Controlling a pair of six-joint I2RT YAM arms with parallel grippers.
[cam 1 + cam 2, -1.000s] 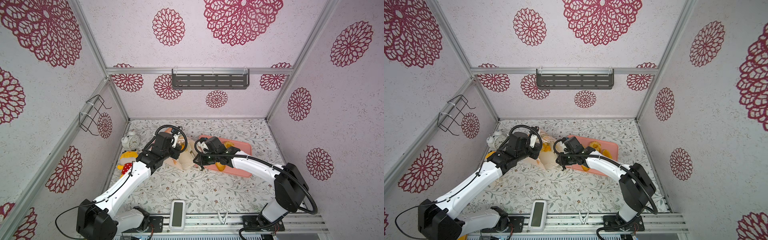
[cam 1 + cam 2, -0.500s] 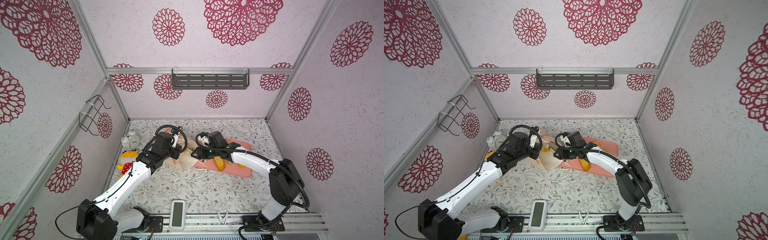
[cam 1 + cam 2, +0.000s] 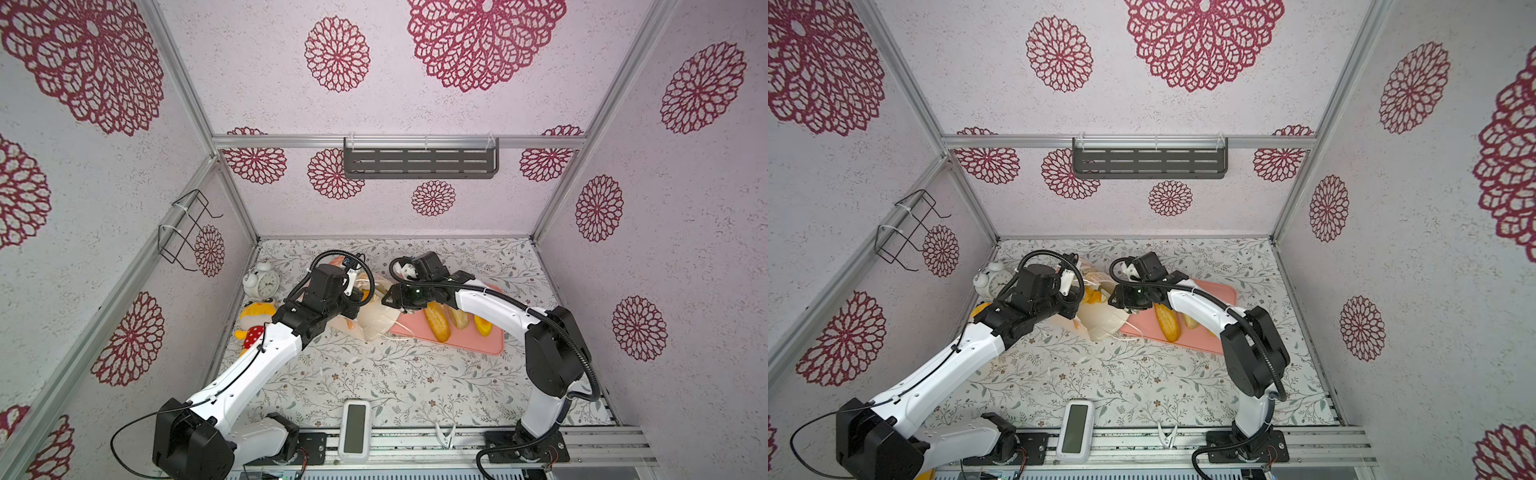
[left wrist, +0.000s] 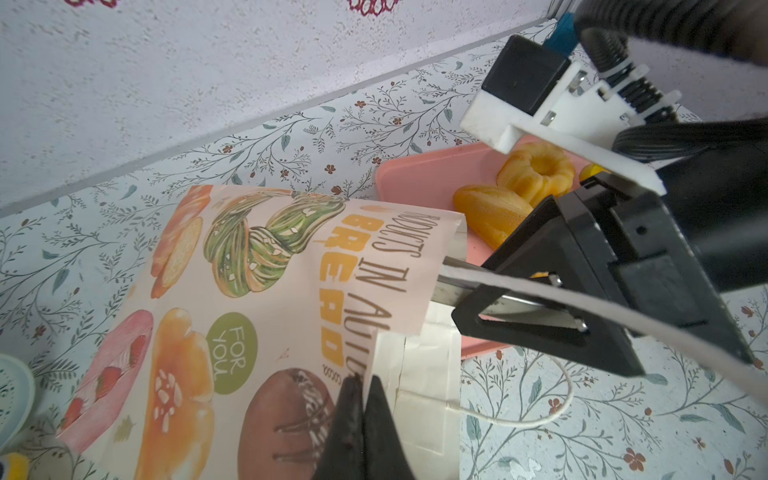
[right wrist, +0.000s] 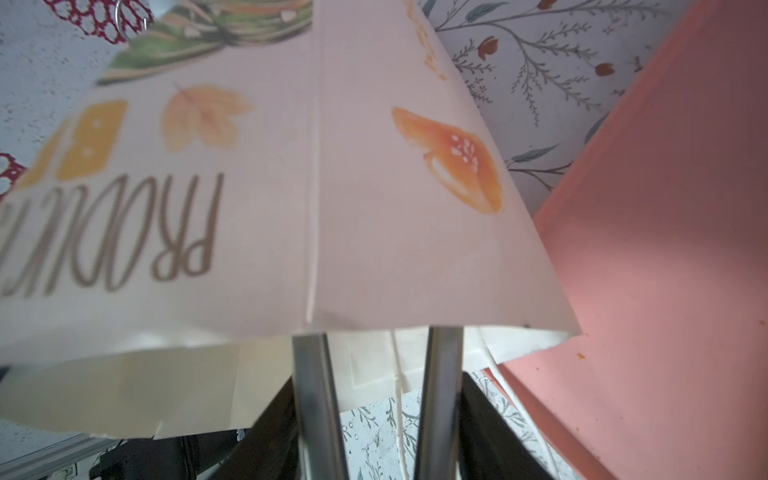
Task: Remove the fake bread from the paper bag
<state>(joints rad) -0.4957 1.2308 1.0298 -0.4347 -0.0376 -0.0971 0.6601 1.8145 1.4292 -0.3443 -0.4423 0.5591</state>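
Observation:
The paper bag (image 3: 374, 322) (image 3: 1100, 322) lies tipped on its side, mouth toward the pink tray (image 3: 478, 347). My left gripper (image 4: 362, 386) is shut on the bag's rim (image 4: 374, 345), pinching the printed wall. My right gripper (image 3: 388, 297) (image 3: 1115, 297) is open at the bag's mouth. Its metal fingers (image 5: 311, 374) reach under the upper wall (image 5: 332, 187), tips hidden, with a white cord handle hanging between them. Fake bread lies on the tray: a long baguette (image 3: 437, 322) (image 3: 1168, 322), a roll (image 4: 490, 212) and a fluted ring bun (image 4: 536, 174). Something orange (image 3: 1092, 296) shows in the bag's mouth.
A white alarm clock (image 3: 262, 282) and a yellow plush toy (image 3: 253, 320) sit by the left wall behind my left arm. A white device (image 3: 354, 430) and a small clip (image 3: 444, 434) lie at the front edge. The tray (image 3: 1208, 345) fills the right middle.
My right gripper has opened and moved from the tray's near corner back to the bag's mouth. A baguette now lies uncovered on the tray. The left arm has not moved.

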